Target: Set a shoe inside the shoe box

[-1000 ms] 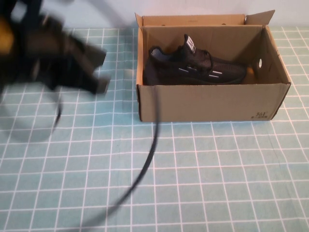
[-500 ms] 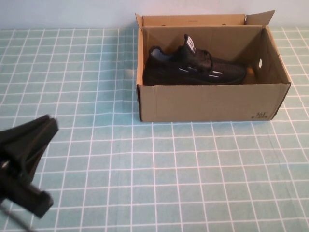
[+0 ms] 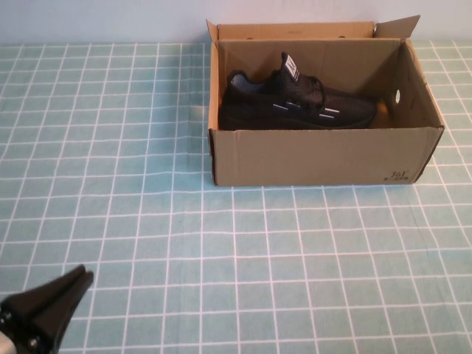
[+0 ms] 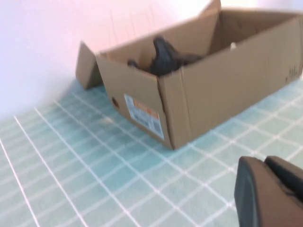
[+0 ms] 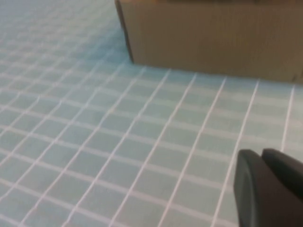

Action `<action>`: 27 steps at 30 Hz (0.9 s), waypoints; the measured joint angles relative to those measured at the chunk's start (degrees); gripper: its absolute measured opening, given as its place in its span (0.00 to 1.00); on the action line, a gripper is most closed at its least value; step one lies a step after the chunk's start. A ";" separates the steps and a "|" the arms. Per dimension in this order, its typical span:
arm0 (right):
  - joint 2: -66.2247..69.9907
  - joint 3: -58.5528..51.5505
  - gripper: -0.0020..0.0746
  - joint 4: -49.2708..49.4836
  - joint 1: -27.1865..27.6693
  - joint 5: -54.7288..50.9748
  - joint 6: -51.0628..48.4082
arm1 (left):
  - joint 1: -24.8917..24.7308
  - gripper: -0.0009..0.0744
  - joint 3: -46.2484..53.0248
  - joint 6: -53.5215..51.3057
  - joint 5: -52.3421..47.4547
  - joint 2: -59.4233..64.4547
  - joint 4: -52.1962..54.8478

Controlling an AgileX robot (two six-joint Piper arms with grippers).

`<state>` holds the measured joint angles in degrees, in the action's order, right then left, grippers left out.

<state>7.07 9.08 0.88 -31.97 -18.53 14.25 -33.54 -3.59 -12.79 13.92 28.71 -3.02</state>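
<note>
Shoe [image 3: 295, 103] is sitting inside the box [image 3: 317, 156], lying along the far wall with its toe toward the robot's right, and the near cardboard wall cuts off its sole and lower side so only the upper half shows from the high view. From the left wrist view it's even worse, just a dark heel lump poking over the rim. The left gripper [image 3: 46, 310] is mostly out of frame at the near left corner of the table, well apart from the box; its two black fingers look pressed together with nothing between them. The right gripper [image 5: 272, 189] doesn't show from above at all, only a dark rounded chunk in its own wrist camera, hovering well above the mat a bit in front of the box, and it looks closed up and empty too, though so little of it shows I wouldn't swear to it.

Surface is a pale teal mat [image 3: 258, 251] with a white grid, flat and matte, running back to a plain light wall [image 3: 103, 21]. The box is brown corrugated cardboard, rectangular, short flaps standing up at the back corners, a round hole in the right end wall, small black print on the near right corner, and a white-and-orange label [image 4: 143, 115] on the left end. Shoe is black knit with black laces, short white dashes on the side and a white tag on the tongue
</note>
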 joint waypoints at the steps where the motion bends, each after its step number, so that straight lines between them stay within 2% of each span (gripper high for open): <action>1: 0.00 -0.48 0.03 2.07 0.00 1.62 0.87 | 0.00 0.01 0.66 0.00 0.10 0.00 0.00; 3: 0.00 -0.73 0.03 3.92 0.00 3.41 1.09 | 0.00 0.01 1.74 0.00 0.35 0.00 -0.21; 4: -0.97 -2.05 0.03 1.91 -0.13 -3.54 0.66 | 0.00 0.01 2.35 0.00 0.42 0.00 -0.34; 16: -0.97 -2.15 0.03 3.61 -0.13 -0.74 1.16 | 0.00 0.01 5.12 -0.21 -4.52 0.00 -0.34; 27: -0.97 -2.15 0.03 3.61 -0.13 -0.74 1.16 | 0.00 0.01 5.12 -0.21 -4.90 0.00 -0.34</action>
<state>6.10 6.93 4.49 -32.10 -19.27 15.42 -33.54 1.52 -13.01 9.02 28.71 -3.36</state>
